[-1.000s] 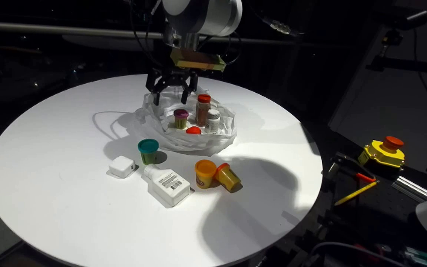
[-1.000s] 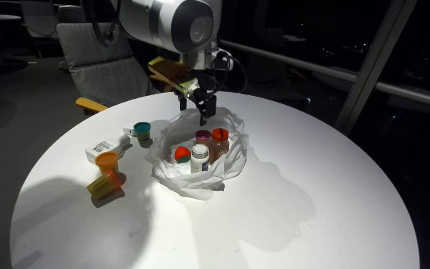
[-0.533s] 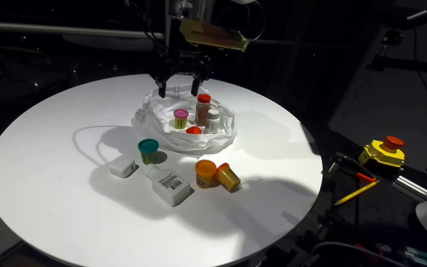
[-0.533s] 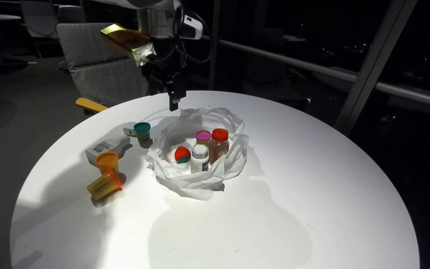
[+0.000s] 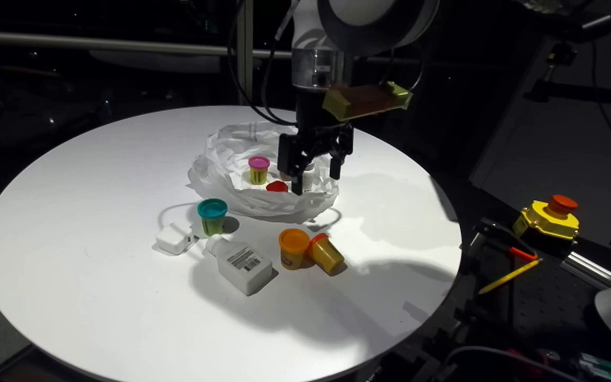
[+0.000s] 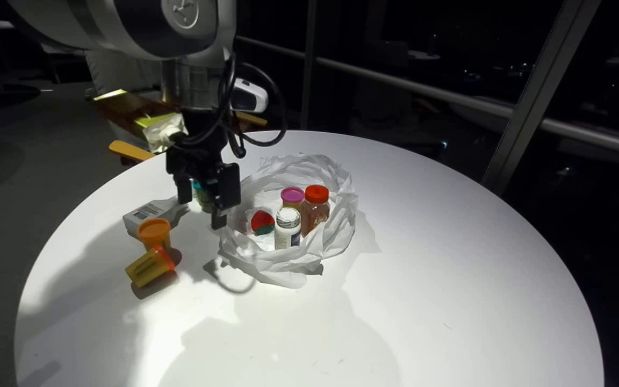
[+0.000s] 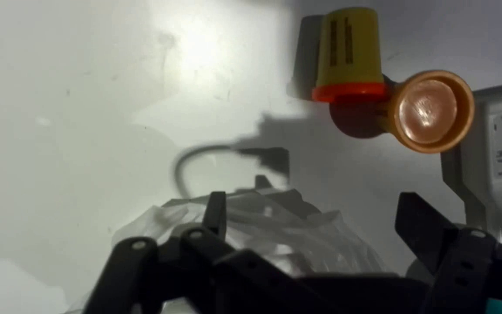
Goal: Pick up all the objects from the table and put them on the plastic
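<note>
In an exterior view, the gripper is no longer over the far part of the plastic bag, but near its closer edge; it now partly covers the white bottle and the red bottle inside the bag.

Two bottles and a tub stand inside the plastic.

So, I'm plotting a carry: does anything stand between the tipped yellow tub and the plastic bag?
No other object visibly does. The yellow tub would likely only need lifting over the raised rim of the plastic bag. The orange tub, close beside the yellow one, stands off that path.
</note>
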